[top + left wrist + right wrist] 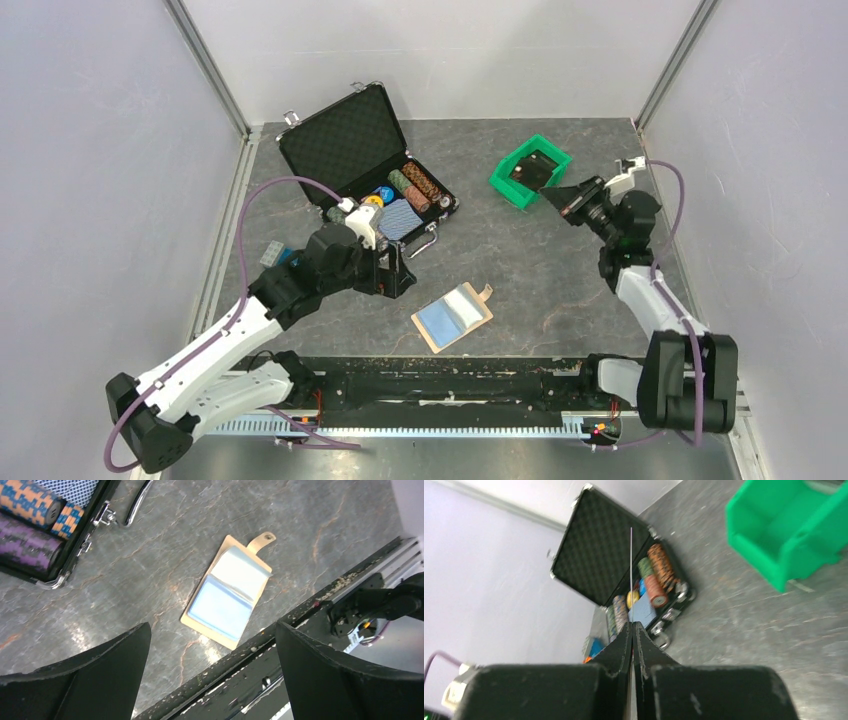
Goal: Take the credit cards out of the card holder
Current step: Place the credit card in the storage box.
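Near the green bin (508,183) my right fingers (618,652) pinch what seems a card (631,560), left fingers (100,675) spread by the card holder (227,590).

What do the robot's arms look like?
The left arm and right arm are white tubes with chunky black joints. A purple cable loops along each. The left gripper and right gripper are black, with wedge-shaped fingers.
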Robot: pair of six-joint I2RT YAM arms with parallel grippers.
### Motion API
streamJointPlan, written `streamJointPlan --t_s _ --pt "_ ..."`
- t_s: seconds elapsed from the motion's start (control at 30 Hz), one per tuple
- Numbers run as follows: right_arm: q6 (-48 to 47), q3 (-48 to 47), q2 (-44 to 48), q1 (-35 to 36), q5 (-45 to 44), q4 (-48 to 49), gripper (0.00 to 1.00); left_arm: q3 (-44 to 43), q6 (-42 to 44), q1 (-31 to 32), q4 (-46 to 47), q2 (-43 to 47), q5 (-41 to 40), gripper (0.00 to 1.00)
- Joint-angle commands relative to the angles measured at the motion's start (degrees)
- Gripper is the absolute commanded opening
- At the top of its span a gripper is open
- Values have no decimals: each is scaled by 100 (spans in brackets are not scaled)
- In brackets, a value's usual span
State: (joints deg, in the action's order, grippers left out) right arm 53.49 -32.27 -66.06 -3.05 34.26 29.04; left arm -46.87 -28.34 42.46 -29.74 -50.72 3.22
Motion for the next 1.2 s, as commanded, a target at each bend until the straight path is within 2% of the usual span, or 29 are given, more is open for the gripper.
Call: streamJointPlan --t_s 0.0,0.23,0.5,1.17 --pt "-256 -512 -564 -440 25 -188 0 -356 652 4 -445 38 -439 100" --pt "-396 -1438 -1717 -687 -406 -346 0 -213 759 -1 -374 337 -816 100" --pt "158 -2082 -2850 -688 -1039 -83 0 -173 770 -5 -339 390 -898 100" --pt "1009 -2879 -4330 -264 -2000 18 0 -164 782 -9 -270 309 -832 100"
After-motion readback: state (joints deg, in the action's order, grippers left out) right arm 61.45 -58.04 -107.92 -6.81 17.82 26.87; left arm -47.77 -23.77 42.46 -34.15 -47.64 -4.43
